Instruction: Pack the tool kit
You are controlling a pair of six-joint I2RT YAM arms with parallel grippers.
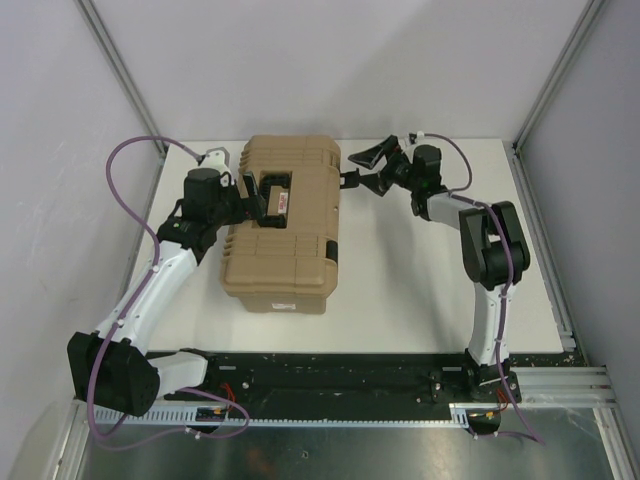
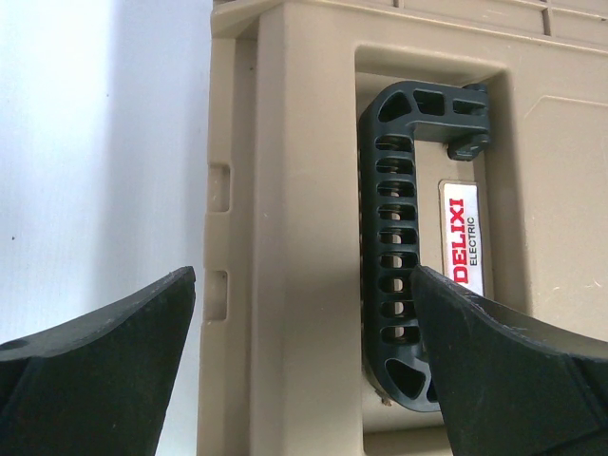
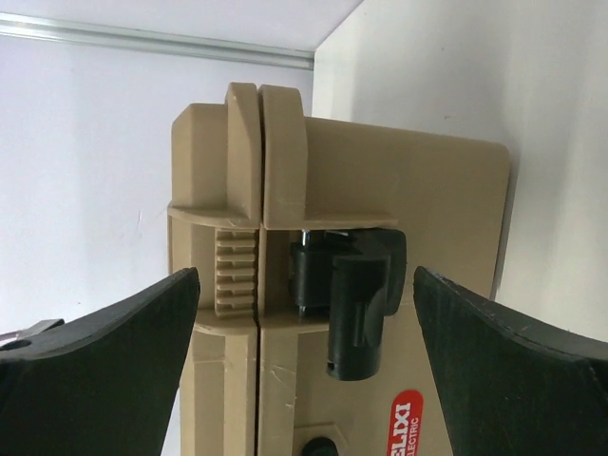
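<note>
The tan tool case [image 1: 285, 240] lies on the left half of the table with its lid down. My left gripper [image 1: 255, 197] is open over the lid, next to the dark handle [image 1: 276, 200]. In the left wrist view the gripper [image 2: 304, 351] straddles the lid ridge, and its right finger [image 2: 513, 370] overlaps the handle [image 2: 391, 237]. My right gripper [image 1: 356, 168] is open and empty at the case's far right corner. In the right wrist view the gripper [image 3: 304, 351] faces the case [image 3: 446, 237], its closed seam and a black fitting [image 3: 356, 294]. No loose tools show.
The white table [image 1: 420, 290] ends at metal frame posts, one on the left [image 1: 120, 70] and one on the right [image 1: 545, 90]. White walls stand close behind. A black latch [image 1: 331, 250] sits on the case's right side. The arm bases stand on a black rail [image 1: 330, 375].
</note>
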